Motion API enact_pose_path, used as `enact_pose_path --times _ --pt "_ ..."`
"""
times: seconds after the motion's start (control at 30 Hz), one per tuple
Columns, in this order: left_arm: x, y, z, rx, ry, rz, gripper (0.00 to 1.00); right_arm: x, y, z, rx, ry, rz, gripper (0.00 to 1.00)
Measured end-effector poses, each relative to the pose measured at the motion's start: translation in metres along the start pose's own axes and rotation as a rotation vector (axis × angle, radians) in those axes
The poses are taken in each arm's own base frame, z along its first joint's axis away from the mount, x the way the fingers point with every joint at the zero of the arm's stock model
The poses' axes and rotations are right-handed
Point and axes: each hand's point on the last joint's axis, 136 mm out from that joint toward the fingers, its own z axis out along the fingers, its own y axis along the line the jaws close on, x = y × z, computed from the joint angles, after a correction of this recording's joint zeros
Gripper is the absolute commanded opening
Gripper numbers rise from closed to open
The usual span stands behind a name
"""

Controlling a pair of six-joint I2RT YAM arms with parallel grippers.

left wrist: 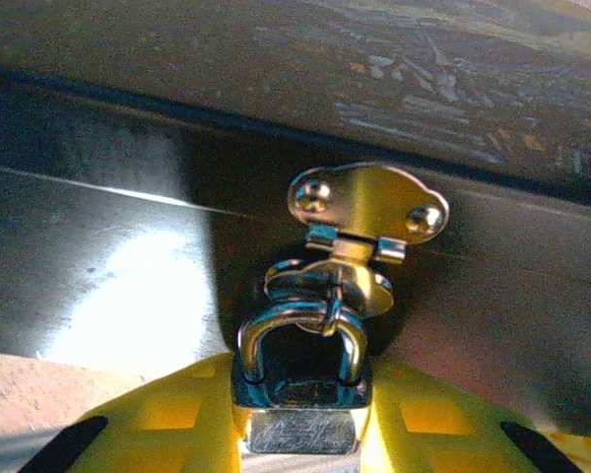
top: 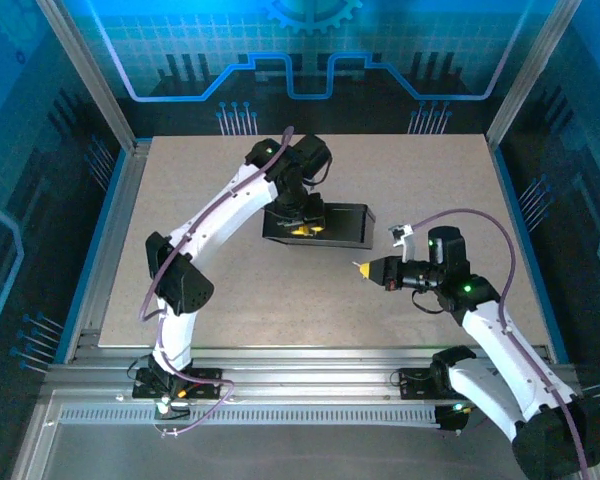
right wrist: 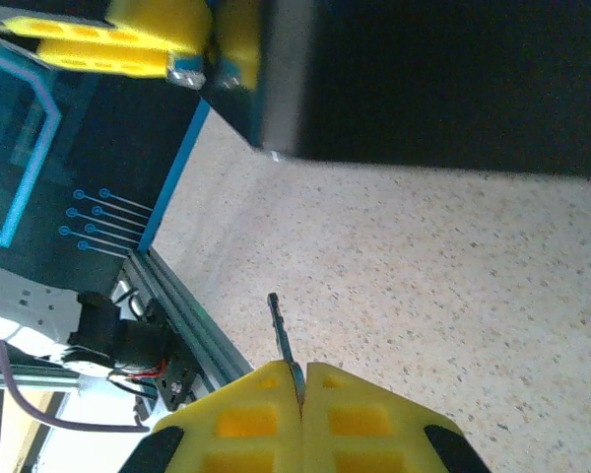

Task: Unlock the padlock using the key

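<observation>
The padlock is a small silvery block, and its shackle is hooked through a shiny hasp on the front wall of a black box. My left gripper is shut on the padlock's body, one yellow finger on each side. In the top view the left gripper sits at the box's near wall. Right of the box and apart from it, my right gripper points left. It is shut on the key, whose thin dark blade sticks out beyond the yellow fingertips.
The box lies mid-table on the speckled beige tabletop. Aluminium rails run along the near edge, and blue-lit walls stand at the sides and back. Bare tabletop lies between the right gripper and the box.
</observation>
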Motion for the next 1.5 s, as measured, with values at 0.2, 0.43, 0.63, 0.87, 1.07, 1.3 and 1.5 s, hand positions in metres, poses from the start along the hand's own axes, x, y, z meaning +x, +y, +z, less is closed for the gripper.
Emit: enact_pose_path --times 0.2,0.43,0.63,0.87,1.07,1.3,1.5 --pt "0.006 0.005 0.005 -0.053 0.093 -0.094 0.11 -0.007 0.012 -0.005 -0.014 -0.005 -0.024 0.0" --pt "0.003 0.012 0.007 -0.088 0.094 -0.184 0.12 -0.007 0.015 -0.006 -0.019 0.006 -0.035 0.0" --pt "-0.003 0.015 0.02 -0.119 0.102 -0.228 0.23 -0.007 0.017 -0.006 -0.026 0.008 -0.035 0.0" --pt "-0.011 0.016 0.019 -0.093 0.108 -0.263 0.39 -0.008 0.022 0.001 -0.036 0.01 -0.02 0.0" --pt "-0.015 0.005 0.02 -0.036 0.11 -0.218 0.58 -0.005 0.026 0.01 -0.021 0.02 0.01 0.0" --pt "-0.022 -0.002 0.011 0.041 0.078 -0.052 0.61 -0.013 0.025 0.009 0.025 0.0 0.025 0.0" --pt "-0.035 0.008 -0.016 0.043 -0.039 0.193 0.59 -0.02 0.026 0.003 0.067 -0.014 0.019 0.0"
